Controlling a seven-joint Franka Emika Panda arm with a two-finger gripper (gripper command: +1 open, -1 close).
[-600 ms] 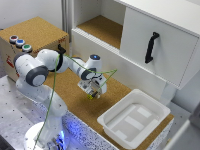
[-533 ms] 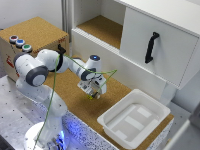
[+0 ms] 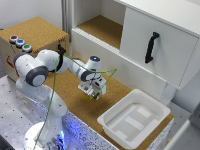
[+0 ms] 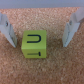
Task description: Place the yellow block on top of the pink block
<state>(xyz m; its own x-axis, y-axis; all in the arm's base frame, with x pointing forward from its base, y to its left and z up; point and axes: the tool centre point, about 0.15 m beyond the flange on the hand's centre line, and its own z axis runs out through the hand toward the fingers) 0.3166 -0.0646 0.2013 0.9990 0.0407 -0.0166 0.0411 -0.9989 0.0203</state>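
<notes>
Hand spread wide astride small yellow cube-like block with black markings resting on cork surface; we judge it light, rigid, best pinched across its flat opposite sides.

Robot arm, left of centre in the exterior view: white rounded link shells with grey joint caps, a dark band near the upper middle, and a thin green cable strung along it. Gripper fingers: pale grey, flat, tapered blades.
</notes>
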